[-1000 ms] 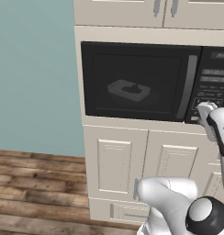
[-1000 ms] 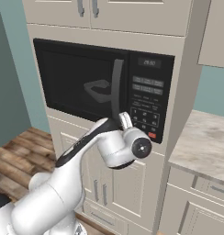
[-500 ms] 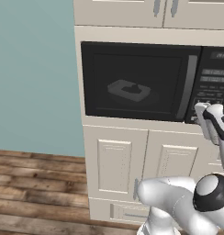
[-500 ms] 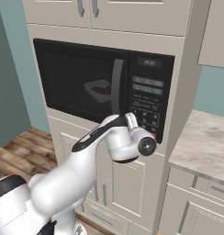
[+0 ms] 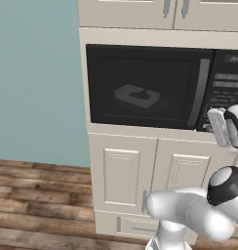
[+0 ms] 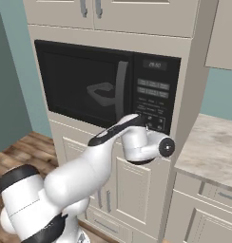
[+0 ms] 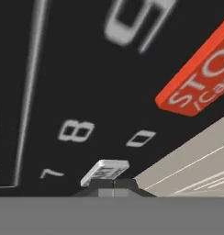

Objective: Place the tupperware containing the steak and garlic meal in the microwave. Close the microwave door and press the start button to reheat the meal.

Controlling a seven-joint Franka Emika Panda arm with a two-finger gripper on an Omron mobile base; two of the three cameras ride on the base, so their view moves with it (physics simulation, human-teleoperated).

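The microwave [image 5: 150,53] is built into the cream cabinet, and its door [image 5: 140,110] is closed. Through the dark window the tupperware [image 5: 137,96] [image 6: 104,93] shows dimly on the turntable; I cannot make out the meal inside it. My gripper [image 7: 114,184] is shut with nothing in it. Its tips sit right at the bottom of the button panel [image 6: 155,97], just below a pale grey button [image 7: 104,171]. A red stop button [image 7: 201,78] lies up to the right of them. From the side, the gripper [image 5: 210,128] points at the panel's lower corner.
The curved grey door handle [image 5: 203,93] runs just left of the panel. Cream cabinet doors [image 5: 121,173] stand below the microwave, and a marble counter [image 6: 213,156] lies to its right. A teal wall [image 5: 38,83] and wood floor [image 5: 38,205] are on the left.
My hand has turned and eased closer to the bottom of the button panel while the forearm swung round. The door has stayed closed and the gripper shut.
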